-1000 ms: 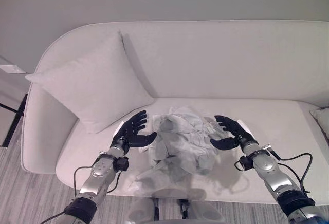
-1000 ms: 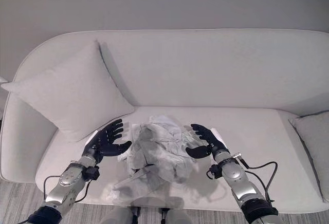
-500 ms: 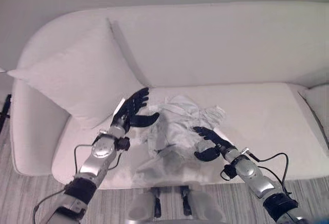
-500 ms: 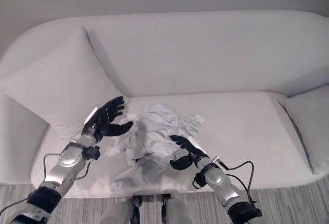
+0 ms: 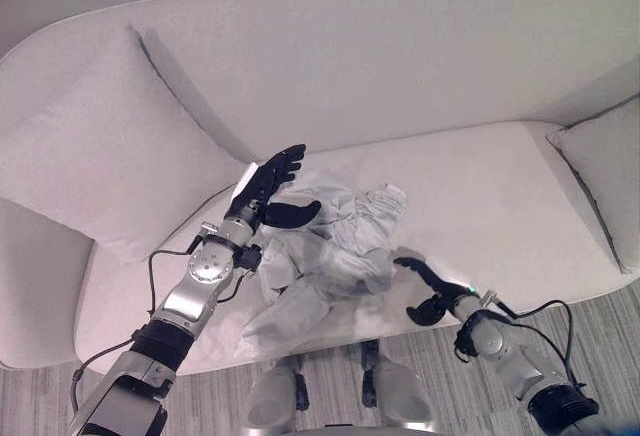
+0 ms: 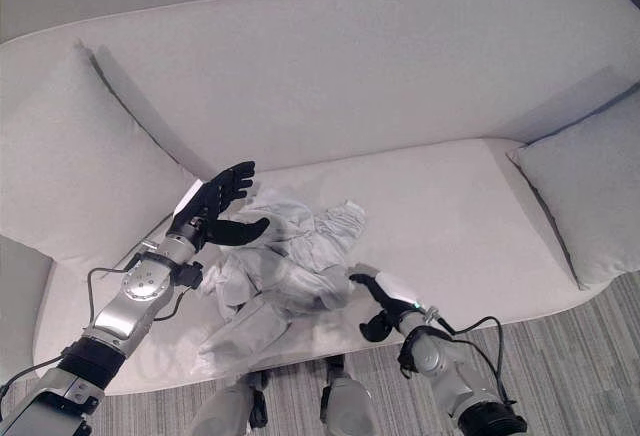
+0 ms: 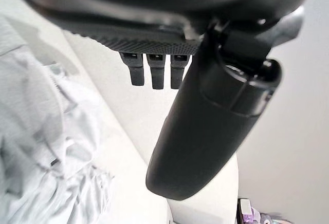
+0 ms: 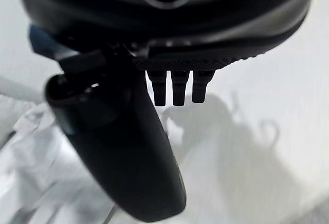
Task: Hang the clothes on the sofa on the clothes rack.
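The right robot hand [image 5: 428, 291] is hovering low at the front edge of the seat, its fingers loosely spread and holding nothing, just beside the near right edge of the crumpled pale grey-white cloth garment [image 5: 325, 251]. The garment is lying heaped on the seat cushion of the off-white fabric sofa [image 5: 480, 196], one end reaching toward the front edge. The left robot hand [image 5: 268, 188] is hanging above the garment's far left side, fingers straight and thumb out, gripping nothing. A large white square cushion [image 5: 85, 146] is leaning against the backrest at the left, and a second pale cushion [image 6: 585, 191] is sitting at the right end.
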